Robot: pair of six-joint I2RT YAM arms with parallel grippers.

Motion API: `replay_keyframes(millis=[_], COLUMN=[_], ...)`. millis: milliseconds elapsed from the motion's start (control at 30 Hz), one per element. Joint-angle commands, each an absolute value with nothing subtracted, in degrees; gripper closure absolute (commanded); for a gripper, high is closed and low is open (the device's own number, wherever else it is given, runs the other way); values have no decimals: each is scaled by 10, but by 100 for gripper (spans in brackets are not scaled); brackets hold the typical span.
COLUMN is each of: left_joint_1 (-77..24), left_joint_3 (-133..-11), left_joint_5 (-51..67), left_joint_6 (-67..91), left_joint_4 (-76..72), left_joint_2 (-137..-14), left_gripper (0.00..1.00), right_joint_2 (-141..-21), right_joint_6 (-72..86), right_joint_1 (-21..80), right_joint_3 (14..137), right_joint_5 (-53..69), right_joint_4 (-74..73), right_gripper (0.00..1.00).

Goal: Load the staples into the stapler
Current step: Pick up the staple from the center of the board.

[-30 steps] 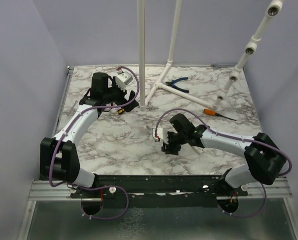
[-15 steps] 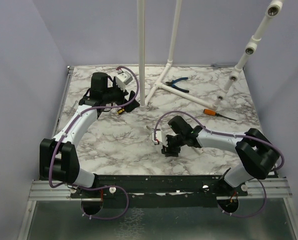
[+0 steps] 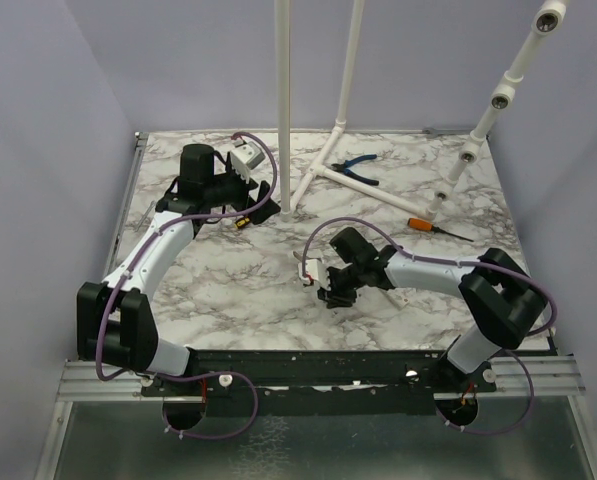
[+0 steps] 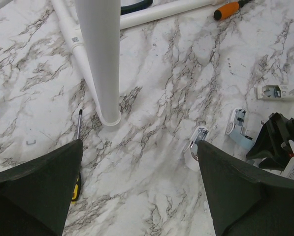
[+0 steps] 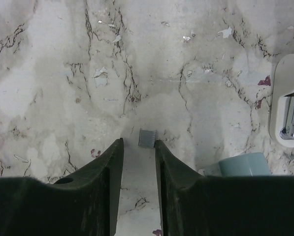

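Right gripper [image 5: 139, 143] is low over the table [image 5: 48, 73], jaws a little apart, with the small grey staples [image 5: 147, 138] right at its tips. Left gripper [image 4: 139, 147] is wide open.

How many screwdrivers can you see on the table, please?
2. The orange-handled screwdriver lies at the far right; the yellow-handled screwdriver lies just left of the white pole, its handle partly covered by the left gripper. Others may be hidden from view.
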State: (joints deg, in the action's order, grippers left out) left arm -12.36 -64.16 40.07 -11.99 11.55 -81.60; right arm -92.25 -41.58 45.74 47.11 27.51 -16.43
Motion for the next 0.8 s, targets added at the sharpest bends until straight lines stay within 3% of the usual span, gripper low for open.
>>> replay_keyframes(millis=[0,233,767], left_joint_1=[-120,-120,-120], left_joint_3=[-641,-638,-621], left_joint_5=[422,424,417], left_joint_6=[-117,-116,-141], left_joint_4=[104,101,95], left_joint_2=[-795,-789,-783], left_gripper=[1,1,1], right_joint_2=[-935,-942,-932], right_joint_6=[-418,-416,-396], right_joint_1=[458,458,458], right_joint_3=[486,494,497], right_joint_5=[292,295,292], right_joint_4=[-183,-192,-189], right_gripper=[68,78,86])
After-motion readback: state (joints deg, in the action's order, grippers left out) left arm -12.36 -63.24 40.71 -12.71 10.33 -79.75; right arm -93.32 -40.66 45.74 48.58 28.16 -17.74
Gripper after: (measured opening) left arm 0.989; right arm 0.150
